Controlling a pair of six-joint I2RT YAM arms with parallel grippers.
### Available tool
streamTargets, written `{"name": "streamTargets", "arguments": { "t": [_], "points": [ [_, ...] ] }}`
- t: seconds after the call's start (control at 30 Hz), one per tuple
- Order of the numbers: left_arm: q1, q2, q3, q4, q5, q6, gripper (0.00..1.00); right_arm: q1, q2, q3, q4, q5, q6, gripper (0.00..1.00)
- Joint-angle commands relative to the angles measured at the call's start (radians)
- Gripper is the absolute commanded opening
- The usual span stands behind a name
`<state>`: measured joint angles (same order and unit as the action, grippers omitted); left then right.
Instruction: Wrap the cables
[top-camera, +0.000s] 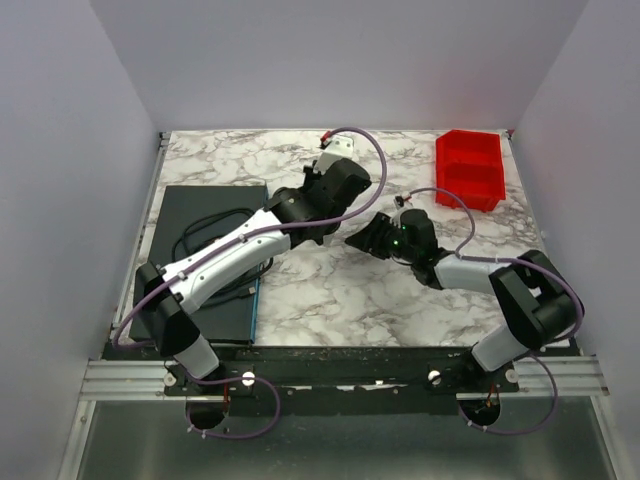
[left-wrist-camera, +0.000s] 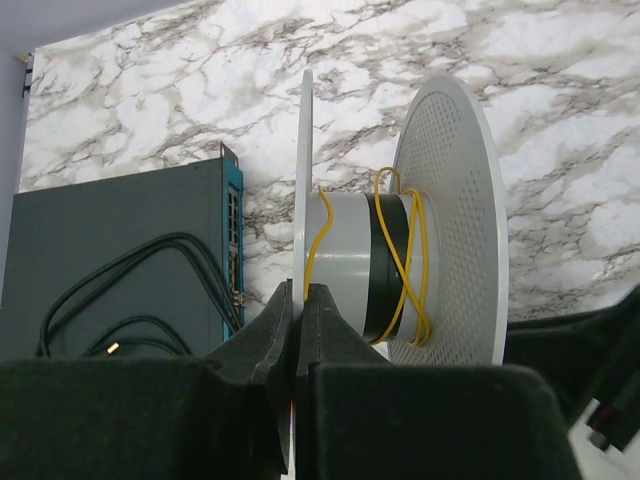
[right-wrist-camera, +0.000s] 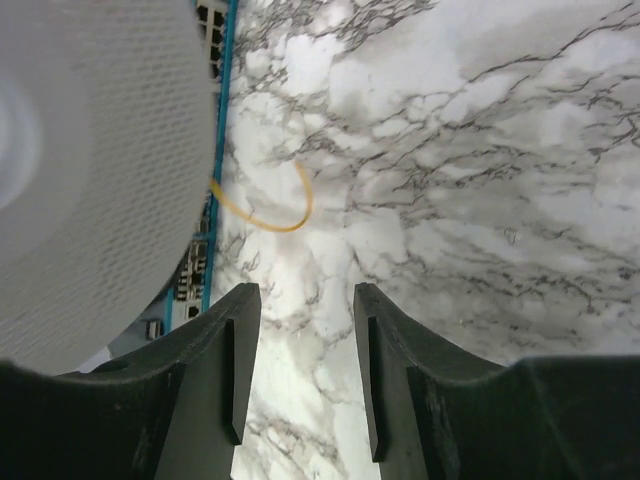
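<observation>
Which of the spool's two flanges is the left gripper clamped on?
The flange seen edge-on, on the side of the dark box; the left gripper pinches its rim. The perforated flange is ungripped.

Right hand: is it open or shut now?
Open. The right hand shows its fingers apart in its wrist view, only marble tabletop between them.

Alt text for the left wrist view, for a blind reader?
The left end effector pinches the thin flange of a white spool; yellow wire loops loosely around its hub. A dark box with cords lies left, on marble.
</observation>
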<state>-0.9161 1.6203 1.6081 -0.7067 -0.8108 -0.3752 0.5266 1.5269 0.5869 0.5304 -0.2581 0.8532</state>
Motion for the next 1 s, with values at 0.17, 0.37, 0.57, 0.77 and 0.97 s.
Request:
{"name": "streamTargets", "arguments": {
  "t": [0.17, 0.37, 0.57, 0.77, 0.97],
  "points": [
    [0.0, -0.129, 0.05, 0.024, 0.024, -0.017, 0.0, -0.052, 0.181, 0.098, 0.136, -0.041, 0.067, 0.5],
    [0.0, -0.159, 0.047, 0.033, 0.051, -0.033, 0.0, -0.093, 0.237, 0.114, 0.25, -0.143, 0.189, 0.53],
    [0.0, -0.172, 0.039, 0.045, 0.061, -0.047, 0.0, -0.096, 0.327, 0.15, 0.385, -0.277, 0.332, 0.53],
    [0.0, -0.183, 0.033, 0.059, 0.069, -0.055, 0.0, -0.096, 0.388, 0.145, 0.488, -0.324, 0.429, 0.53],
    [0.0, -0.181, 0.03, 0.065, 0.076, -0.059, 0.0, -0.096, 0.422, 0.14, 0.544, -0.338, 0.488, 0.52]
  ]
}}
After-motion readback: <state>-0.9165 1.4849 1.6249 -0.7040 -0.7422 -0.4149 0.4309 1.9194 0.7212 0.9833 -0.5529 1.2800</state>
